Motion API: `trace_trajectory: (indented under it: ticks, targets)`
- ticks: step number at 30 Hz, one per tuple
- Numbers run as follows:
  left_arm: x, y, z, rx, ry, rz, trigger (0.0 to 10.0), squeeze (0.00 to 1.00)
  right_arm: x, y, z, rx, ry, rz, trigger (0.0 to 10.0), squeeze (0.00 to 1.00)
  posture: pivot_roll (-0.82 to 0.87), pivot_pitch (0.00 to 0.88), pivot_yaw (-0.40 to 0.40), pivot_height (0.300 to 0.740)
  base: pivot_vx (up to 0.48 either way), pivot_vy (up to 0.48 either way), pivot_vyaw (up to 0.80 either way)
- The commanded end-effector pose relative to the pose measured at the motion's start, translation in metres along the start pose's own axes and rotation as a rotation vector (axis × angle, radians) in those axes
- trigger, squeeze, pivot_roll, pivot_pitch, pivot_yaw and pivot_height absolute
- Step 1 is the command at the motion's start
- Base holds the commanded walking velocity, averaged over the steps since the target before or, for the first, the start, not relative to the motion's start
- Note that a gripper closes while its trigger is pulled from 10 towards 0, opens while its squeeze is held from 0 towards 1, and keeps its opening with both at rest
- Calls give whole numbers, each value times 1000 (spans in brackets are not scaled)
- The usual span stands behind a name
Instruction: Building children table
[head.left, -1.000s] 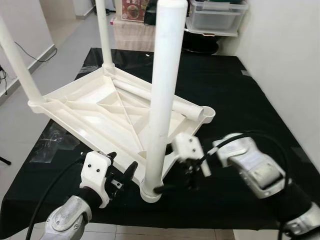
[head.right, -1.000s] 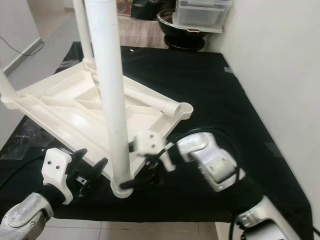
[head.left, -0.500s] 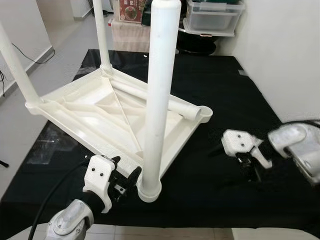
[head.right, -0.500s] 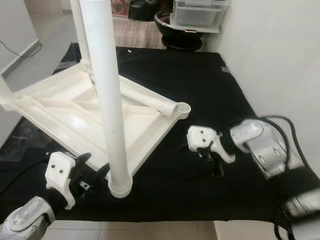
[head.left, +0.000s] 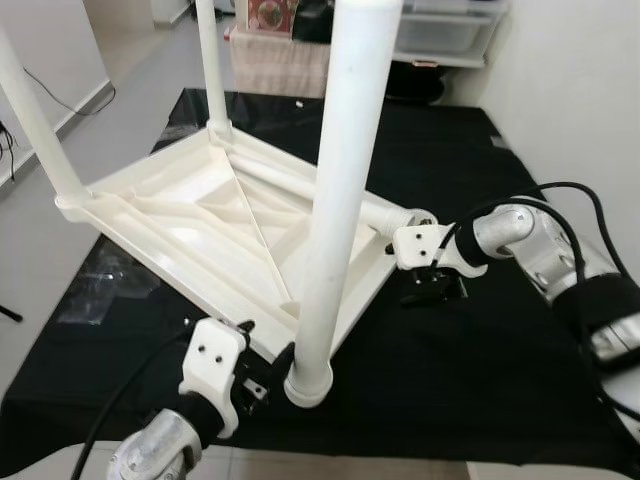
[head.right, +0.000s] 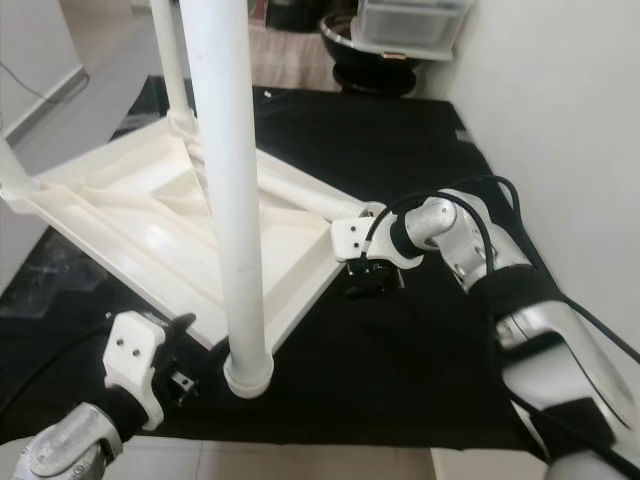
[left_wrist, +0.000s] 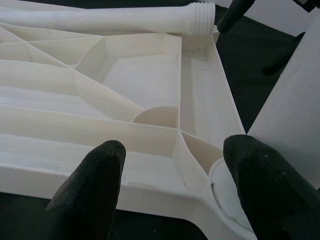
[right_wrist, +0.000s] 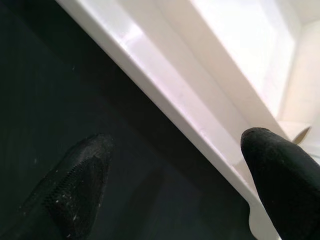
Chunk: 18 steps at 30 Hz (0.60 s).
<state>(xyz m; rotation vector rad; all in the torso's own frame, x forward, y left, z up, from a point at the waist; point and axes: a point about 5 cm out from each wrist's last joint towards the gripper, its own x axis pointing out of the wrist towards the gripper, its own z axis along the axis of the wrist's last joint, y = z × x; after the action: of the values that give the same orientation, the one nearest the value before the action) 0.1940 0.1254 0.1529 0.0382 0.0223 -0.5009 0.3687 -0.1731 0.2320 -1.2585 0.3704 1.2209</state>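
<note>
White plastic children's table (head.left: 210, 225), upside down and tilted on the black-covered worktop (head.left: 480, 340), ribbed underside facing up. Three legs standing in corner sockets: near leg (head.left: 340, 190) at the front corner, far leg (head.left: 212, 65) at the back, left leg (head.left: 35, 125) at the left corner; tops of all three cut off by the frame edge. Fourth leg (head.left: 320, 195) lying loose across the underside, threaded end just beside the unfilled right corner socket (head.left: 420, 217).

Right hand (head.left: 432, 290) just beside that right corner, low over the black cloth, fingers (right_wrist: 280, 170) spread wide with the table's rim passing between them in the wrist view; touching or not, hard to tell. Left hand (head.left: 262, 375) at the front edge near the base of the near leg, fingers (left_wrist: 95, 185) wide apart, holding nothing, table rim between them.

Behind the worktop, a clear storage bin (head.right: 410, 18) and a red-printed box (head.left: 268, 15), both cut off; print too small to read. Cable (head.left: 70, 105) along the floor at the left wall
</note>
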Motion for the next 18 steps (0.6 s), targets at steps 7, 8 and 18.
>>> trace_trajectory:
  ticks: [7,8,18]
  targets:
    - [-3,-7,-1,-22,19,-12,10000,0,20,2,9,-113,13,98,10000,0,41,161,-130,740,0,0,0]
    - [-3,-8,-2,-25,21,-12,10000,0,29,8,12,-140,-9,126,10000,0,39,161,-130,740,0,0,0]
    - [-2,-8,-3,-26,24,-11,10000,0,52,21,20,-209,-39,162,10000,0,41,148,-125,740,0,0,0]
